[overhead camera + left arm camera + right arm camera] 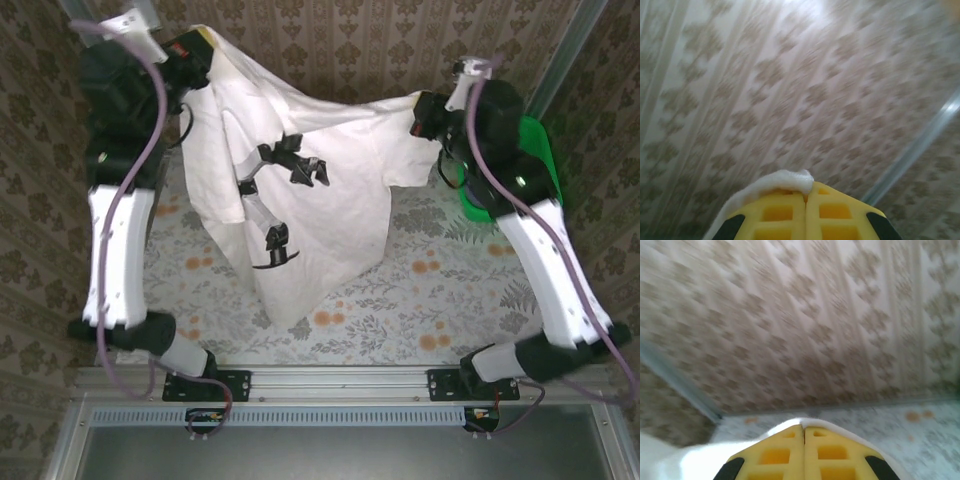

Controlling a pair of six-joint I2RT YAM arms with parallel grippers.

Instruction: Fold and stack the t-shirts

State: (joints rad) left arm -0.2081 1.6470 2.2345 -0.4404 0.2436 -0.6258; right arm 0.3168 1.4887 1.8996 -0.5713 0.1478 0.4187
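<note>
Cloth hangs spread between our two arms: the cream-white t-shirt (320,150) is held up above the table (440,290). Starting at eleven o'clock in the top view, our left gripper (198,42) pinches one upper corner of the shirt. In the left wrist view its yellow fingers (777,215) sit pressed together with a small bunch of white fabric nipped at their tips, the patterned wall (790,75) behind them. Toward the centre, the black chest print (285,190) faces the camera. The shirt's lower end droops toward six o'clock; we cannot tell whether it touches the floral cover. At two o'clock our right gripper (422,108) clamps the other upper edge beside a sleeve. The right wrist view shows its fingers together with white cloth wrapped around them. Just beyond, at three o'clock, stands the green basket (540,150).
</note>
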